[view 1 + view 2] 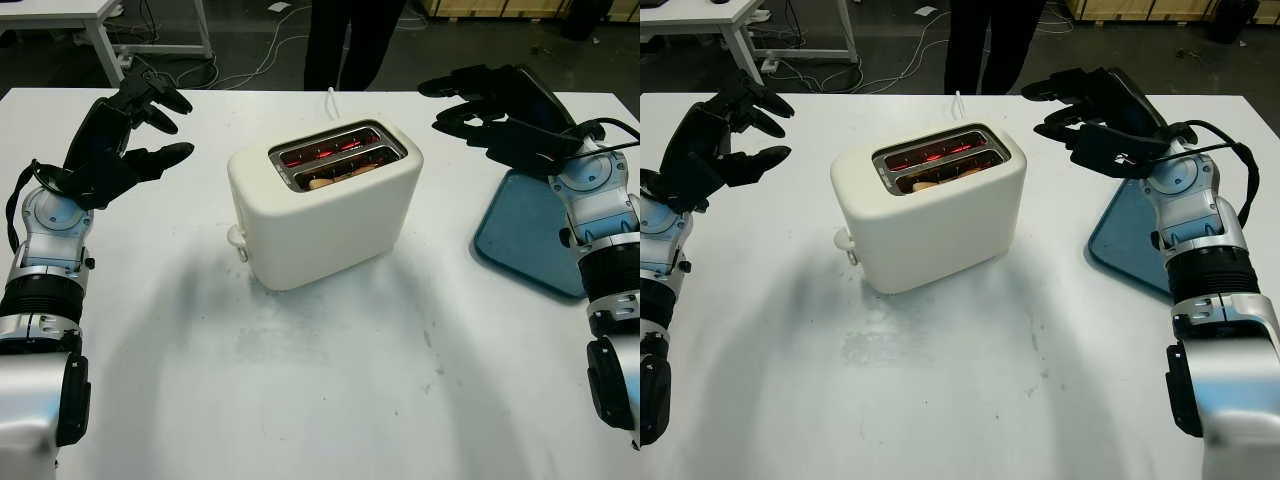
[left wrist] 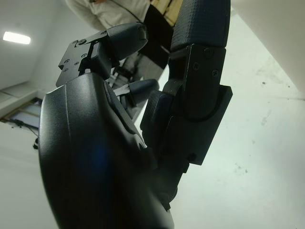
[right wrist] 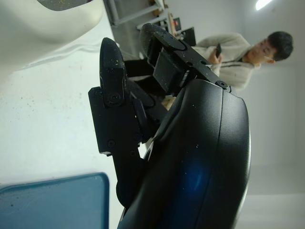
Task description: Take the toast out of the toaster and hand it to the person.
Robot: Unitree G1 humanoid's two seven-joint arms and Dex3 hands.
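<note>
Left hand [image 1: 125,135] hangs open above the white surface [image 1: 330,380], holding nothing, with the toaster [image 1: 325,205] well off to its right. Right hand [image 1: 500,115] hovers open too, nothing in it, raised over the far edge of the blue tray [image 1: 525,235], the toaster just to its left. Between both hands the toaster's slots glow red, and the toast [image 1: 335,178] sits low in the nearer slot. Beyond the hands, past the surface's far edge, a person [image 1: 352,40] stands.
</note>
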